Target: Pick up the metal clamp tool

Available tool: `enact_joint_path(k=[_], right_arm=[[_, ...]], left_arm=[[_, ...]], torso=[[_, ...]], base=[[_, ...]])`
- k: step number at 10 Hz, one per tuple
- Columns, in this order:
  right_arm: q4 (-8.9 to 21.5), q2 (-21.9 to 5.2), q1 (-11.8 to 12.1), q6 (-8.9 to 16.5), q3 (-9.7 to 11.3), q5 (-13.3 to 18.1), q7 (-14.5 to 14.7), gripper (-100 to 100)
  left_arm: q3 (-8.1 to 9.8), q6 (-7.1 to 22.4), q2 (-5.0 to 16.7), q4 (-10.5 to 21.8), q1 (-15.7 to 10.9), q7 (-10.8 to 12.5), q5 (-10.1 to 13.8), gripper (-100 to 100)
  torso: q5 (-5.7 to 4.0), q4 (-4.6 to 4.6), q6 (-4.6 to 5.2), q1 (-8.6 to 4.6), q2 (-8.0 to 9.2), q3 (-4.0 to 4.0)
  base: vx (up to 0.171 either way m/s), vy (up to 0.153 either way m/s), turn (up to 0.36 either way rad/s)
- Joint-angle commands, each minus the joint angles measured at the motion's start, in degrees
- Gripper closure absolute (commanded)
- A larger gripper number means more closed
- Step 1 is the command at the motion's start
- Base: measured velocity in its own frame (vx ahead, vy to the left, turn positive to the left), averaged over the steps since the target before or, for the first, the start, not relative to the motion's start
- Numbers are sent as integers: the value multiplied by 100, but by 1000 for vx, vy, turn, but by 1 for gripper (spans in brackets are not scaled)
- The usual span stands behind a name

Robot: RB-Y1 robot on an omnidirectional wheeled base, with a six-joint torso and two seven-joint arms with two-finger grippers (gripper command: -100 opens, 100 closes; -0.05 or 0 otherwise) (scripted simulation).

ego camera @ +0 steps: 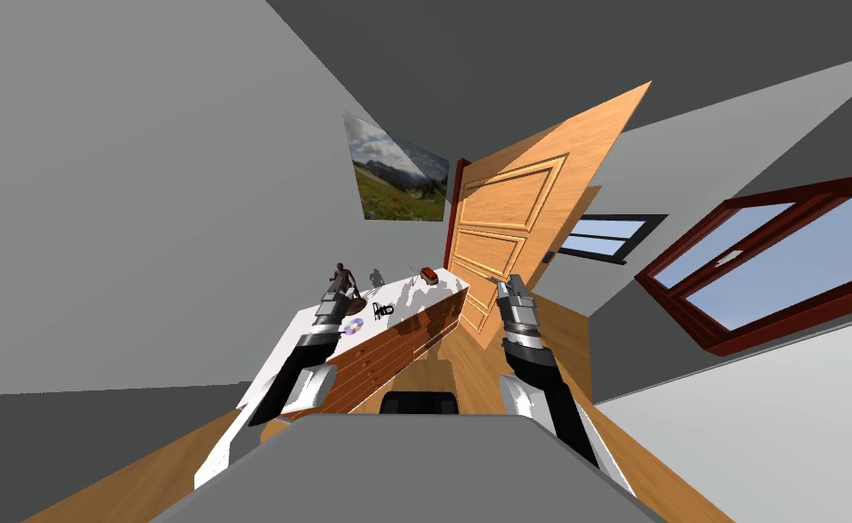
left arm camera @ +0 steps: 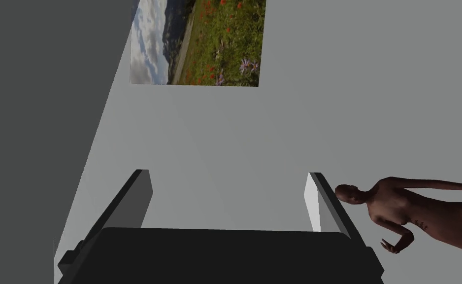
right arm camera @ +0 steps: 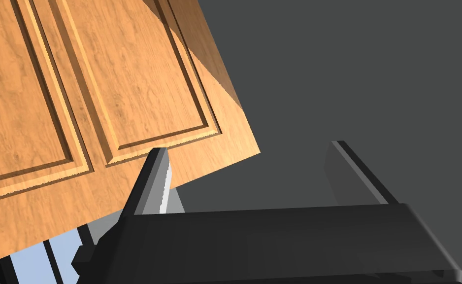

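A small dark clamp-like tool (ego camera: 382, 310) lies on the white top of a wooden chest of drawers (ego camera: 415, 295). My left gripper (ego camera: 336, 289) hovers over that top, to the left of the tool and close beside a brown figurine (ego camera: 343, 277). In the left wrist view this gripper (left arm camera: 230, 172) is open with nothing between its fingers, and the figurine (left arm camera: 422, 207) stands just past one fingertip. My right gripper (ego camera: 506, 289) is raised off to the right of the chest, facing a wooden door. It is open and empty in the right wrist view (right arm camera: 247, 145).
On the chest top there is also a shiny disc (ego camera: 353, 327), a small red-brown object (ego camera: 429, 274) and a thin pale item (ego camera: 412, 283). The open wooden door (ego camera: 515, 227) stands right behind the chest's far end. Wooden floor runs between the chest and the right wall.
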Motion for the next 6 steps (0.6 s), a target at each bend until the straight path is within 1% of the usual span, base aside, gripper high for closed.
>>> enact_joint_path(k=[1, 3, 4, 5, 6], right_arm=[[0, 0, 0, 0, 0, 0, 0, 0], [0, 0, 0, 0, 0, 0, 0, 0], [0, 0, 0, 0, 0, 0, 0, 0], [0, 0, 0, 0, 0, 0, 0, 0], [0, 0, 0, 0, 0, 0, 0, 0]], left_arm=[[38, 220, 46, 28, -55, -33, -1, -100], [214, 630, 241, 219, -209, -104, 21, -100], [214, 714, 241, 219, -209, -104, 21, -100], [313, 952, 339, 324, -294, -142, 35, -100], [313, 989, 339, 324, -294, -142, 35, -100]], torso=[[0, 0, 0, 0, 0, 0], [1, 0, 0, 3, 2, 1], [-1, 1, 0, -4, 3, 2], [0, 0, 0, 0, -1, 0], [-1, 0, 0, -2, -2, -1]], base=[[-15, -60, 7], [-27, -73, 1], [-12, -71, 4], [-13, -80, -3], [-8, -59, 3]])
